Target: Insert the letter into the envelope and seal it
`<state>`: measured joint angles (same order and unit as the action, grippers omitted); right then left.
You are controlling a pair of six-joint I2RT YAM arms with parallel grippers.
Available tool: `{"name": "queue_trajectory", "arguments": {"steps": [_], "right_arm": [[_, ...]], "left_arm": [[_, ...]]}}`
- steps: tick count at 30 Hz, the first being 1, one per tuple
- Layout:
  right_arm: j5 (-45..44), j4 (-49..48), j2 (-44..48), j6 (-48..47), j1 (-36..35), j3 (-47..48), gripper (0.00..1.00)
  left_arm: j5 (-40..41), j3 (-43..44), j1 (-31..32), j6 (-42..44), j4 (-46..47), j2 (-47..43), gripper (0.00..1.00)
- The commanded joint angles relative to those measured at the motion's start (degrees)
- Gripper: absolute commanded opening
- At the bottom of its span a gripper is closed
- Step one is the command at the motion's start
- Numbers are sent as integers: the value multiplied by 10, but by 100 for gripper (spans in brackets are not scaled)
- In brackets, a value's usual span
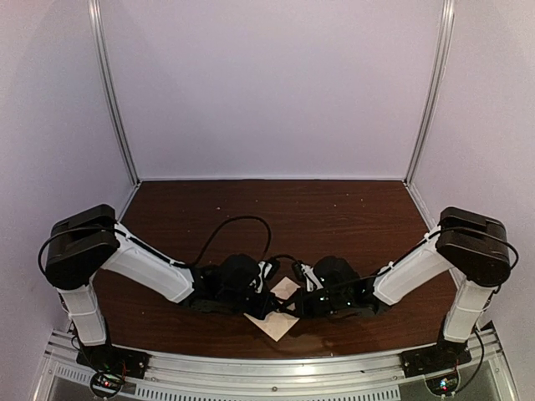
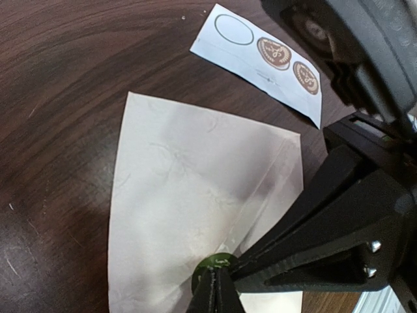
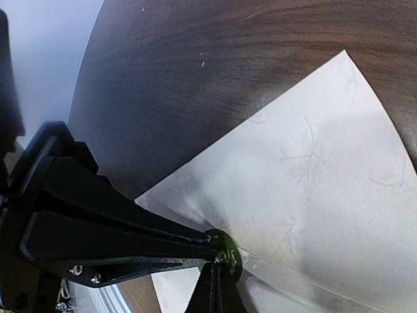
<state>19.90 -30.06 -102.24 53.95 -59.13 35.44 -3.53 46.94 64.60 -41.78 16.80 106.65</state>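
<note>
The envelope (image 2: 182,195) lies flat on the dark wood table, its triangular flap folded down; it also shows in the right wrist view (image 3: 313,169) and, small, between the arms in the top view (image 1: 276,327). A round green sticker (image 2: 221,262) sits at the flap's tip, also seen in the right wrist view (image 3: 229,253). My left gripper (image 2: 215,290) is shut, tips on the sticker. My right gripper (image 3: 218,290) is shut too, tips meeting the same sticker from the other side. The letter is not in view.
A white sticker strip (image 2: 260,59) with two brown round stickers and one bare oval lies just beyond the envelope. Both arms crowd together over the envelope near the table's front edge (image 1: 276,355). White walls stand around the table.
</note>
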Motion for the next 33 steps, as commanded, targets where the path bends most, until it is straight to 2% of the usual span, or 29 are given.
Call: {"name": "queue_trajectory", "arguments": {"steps": [1, 21, 33], "right_arm": [[-8, -16, -27, 2, -4, 11, 0], [-40, 23, -50, 35, -1, 0, 0], [-38, 19, -49, 35, -1, -1, 0]], "left_arm": [[6, -18, -5, -4, -27, 8, 0], [19, -61, -4, -15, -35, -27, 0], [6, -29, -1, -13, -16, -73, 0]]}}
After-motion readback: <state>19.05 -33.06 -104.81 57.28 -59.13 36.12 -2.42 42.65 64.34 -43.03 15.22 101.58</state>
